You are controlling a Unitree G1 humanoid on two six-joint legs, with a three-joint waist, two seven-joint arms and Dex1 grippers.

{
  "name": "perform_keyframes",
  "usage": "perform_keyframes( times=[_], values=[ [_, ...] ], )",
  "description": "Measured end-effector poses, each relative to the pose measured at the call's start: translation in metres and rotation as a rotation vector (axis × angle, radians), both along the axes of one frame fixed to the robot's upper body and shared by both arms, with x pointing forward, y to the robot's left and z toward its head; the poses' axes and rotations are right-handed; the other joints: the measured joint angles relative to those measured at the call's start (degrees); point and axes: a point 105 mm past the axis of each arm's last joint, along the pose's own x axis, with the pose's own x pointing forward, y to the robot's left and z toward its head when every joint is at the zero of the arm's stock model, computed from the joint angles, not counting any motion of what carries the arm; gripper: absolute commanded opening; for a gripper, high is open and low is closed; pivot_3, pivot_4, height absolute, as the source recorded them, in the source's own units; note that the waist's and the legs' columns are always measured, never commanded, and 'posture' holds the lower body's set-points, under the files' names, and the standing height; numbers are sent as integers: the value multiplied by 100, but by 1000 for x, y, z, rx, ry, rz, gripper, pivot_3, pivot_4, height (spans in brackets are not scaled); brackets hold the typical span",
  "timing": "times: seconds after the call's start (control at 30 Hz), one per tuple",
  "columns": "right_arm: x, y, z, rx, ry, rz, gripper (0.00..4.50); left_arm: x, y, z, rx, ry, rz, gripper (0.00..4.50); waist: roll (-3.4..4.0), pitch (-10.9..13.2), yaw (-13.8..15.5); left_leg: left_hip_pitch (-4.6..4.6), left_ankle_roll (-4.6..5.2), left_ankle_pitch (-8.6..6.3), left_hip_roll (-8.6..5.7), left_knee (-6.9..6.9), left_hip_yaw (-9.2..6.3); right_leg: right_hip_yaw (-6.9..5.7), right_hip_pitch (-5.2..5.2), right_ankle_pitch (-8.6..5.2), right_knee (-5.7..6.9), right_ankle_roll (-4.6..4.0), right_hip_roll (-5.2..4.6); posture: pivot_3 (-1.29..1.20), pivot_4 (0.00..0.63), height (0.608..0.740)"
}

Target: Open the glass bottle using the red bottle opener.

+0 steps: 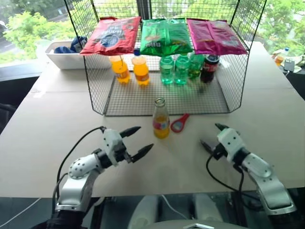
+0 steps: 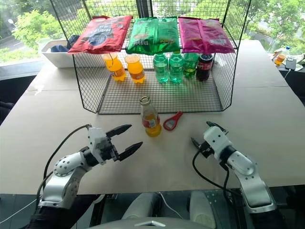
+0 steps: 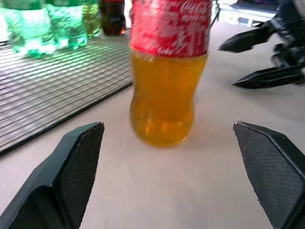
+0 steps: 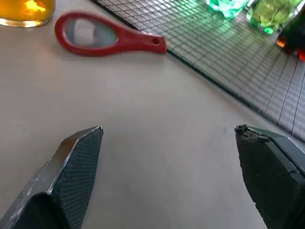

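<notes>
The left claw [image 1: 138,142] is held spread wide above the table [image 1: 43,129], with nothing in it. The bottle [image 1: 161,119] is stood upright just in front of the wire rack [image 1: 167,98]. The opener [image 1: 179,123] is laid flat just beside it. The right claw [image 1: 213,136] is spread wide and empty too.

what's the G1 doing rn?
Nothing is held right now. The glass bottle stands upright on the table just in front of the wire rack, with no cap visible on its neck. The red bottle opener lies flat beside it. The left gripper and right gripper sit open on either side, clear of both.
</notes>
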Motion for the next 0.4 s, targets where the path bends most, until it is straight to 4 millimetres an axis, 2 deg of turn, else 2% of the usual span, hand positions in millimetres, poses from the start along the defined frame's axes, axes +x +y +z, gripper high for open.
perform_keyframes(
  times=[0.13,0.27,0.4],
  values=[
    [-25,-21,-6,101,85,-4,4473,1,27,-12,85,45,103,4500,-3,-2,5,9,24,-14,-1,0,-3,-5,8,0,0,1,-1,0,150,740],
    [-42,-38,-4,188,96,30,4473,-2,36,-21,146,72,140,4500,-4,-2,1,15,25,-14,-1,0,-3,-4,14,0,0,1,-2,0,150,740],
    [-50,-59,-5,202,95,32,4473,-4,39,-23,171,58,156,4500,-4,-3,-2,37,25,-16,4,-4,2,3,30,0,1,0,-12,0,150,740]
  ],
)
